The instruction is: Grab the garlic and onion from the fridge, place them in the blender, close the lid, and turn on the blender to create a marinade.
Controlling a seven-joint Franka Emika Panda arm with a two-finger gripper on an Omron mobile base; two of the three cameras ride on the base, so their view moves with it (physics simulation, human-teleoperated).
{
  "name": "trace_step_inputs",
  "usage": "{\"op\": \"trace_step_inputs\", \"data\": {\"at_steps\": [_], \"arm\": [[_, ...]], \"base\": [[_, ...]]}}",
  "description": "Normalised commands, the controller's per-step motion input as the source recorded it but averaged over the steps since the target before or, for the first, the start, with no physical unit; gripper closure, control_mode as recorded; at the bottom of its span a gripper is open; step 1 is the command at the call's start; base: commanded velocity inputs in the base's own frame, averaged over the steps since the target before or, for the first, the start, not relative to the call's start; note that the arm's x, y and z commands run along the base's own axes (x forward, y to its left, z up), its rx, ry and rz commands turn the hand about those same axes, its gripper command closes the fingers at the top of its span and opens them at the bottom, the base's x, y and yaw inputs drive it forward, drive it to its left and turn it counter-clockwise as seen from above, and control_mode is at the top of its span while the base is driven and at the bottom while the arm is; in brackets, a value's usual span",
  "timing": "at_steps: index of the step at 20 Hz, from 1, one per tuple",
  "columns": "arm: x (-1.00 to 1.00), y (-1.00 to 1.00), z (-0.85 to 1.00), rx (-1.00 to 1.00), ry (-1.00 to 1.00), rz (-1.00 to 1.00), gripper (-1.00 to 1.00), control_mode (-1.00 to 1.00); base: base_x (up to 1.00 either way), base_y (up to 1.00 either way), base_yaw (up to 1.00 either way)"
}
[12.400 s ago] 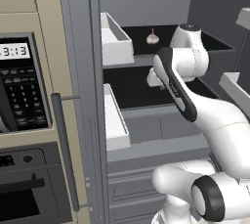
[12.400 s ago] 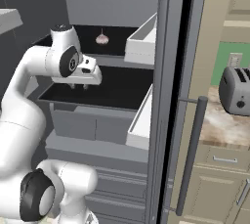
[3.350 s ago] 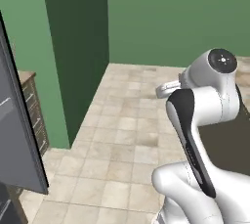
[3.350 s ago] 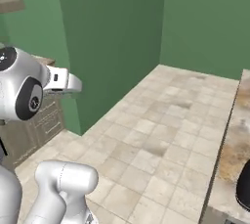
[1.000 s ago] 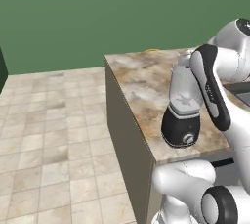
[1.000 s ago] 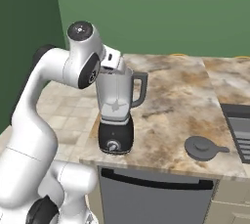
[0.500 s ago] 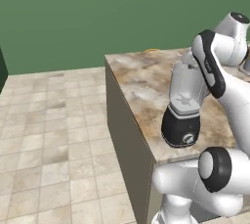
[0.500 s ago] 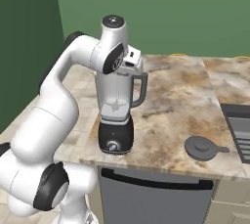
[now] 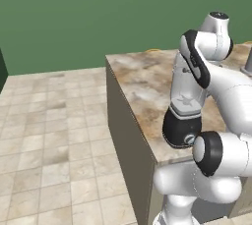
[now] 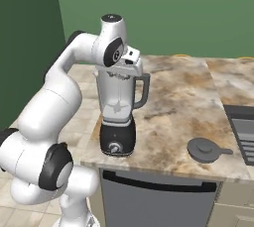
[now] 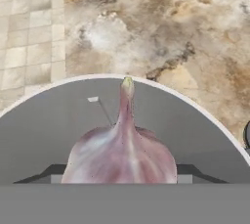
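Observation:
The garlic (image 11: 122, 154), a pale pinkish bulb with a pointed tip, sits between my gripper's (image 11: 122, 178) dark fingertips (image 11: 194, 171), and the gripper is shut on it. Directly below it lies the round open mouth of the blender (image 11: 205, 115). In the right base view my gripper (image 10: 127, 70) hovers at the top of the clear blender jar (image 10: 118, 103), which stands on its black base at the counter's front left corner. The dark grey lid (image 10: 205, 149) lies flat on the counter to the right. From the left base view the blender (image 9: 182, 121) is partly hidden behind my arm. The fridge and the onion are out of view.
The marbled counter (image 10: 173, 102) stretches back and right of the blender, and a sink sits at its right edge. A tiled floor (image 9: 54, 135) lies to the left of the counter, with a green wall behind.
My arm has shifted the hand with the garlic only a little, and it is now just above the jar's open mouth. The blender and lid have not moved.

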Motion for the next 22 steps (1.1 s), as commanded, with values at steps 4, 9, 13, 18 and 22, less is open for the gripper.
{"op": "trace_step_inputs", "data": {"at_steps": [4,9,13,18,22], "arm": [[0.30,0.14,-0.73,-0.08,0.15,0.00,1.00,-1.00],[0.57,0.11,-0.38,-0.02,0.05,0.00,1.00,-1.00],[0.08,0.20,-0.64,-0.03,0.00,0.06,1.00,-1.00],[0.07,0.56,-0.69,0.00,0.10,0.07,1.00,-1.00],[0.13,0.34,-0.73,0.00,0.18,0.08,1.00,-1.00]], "base": [[0.00,0.00,0.00],[0.00,0.00,0.00],[0.00,0.00,0.00],[0.00,0.00,0.00],[0.00,0.00,0.00]]}}
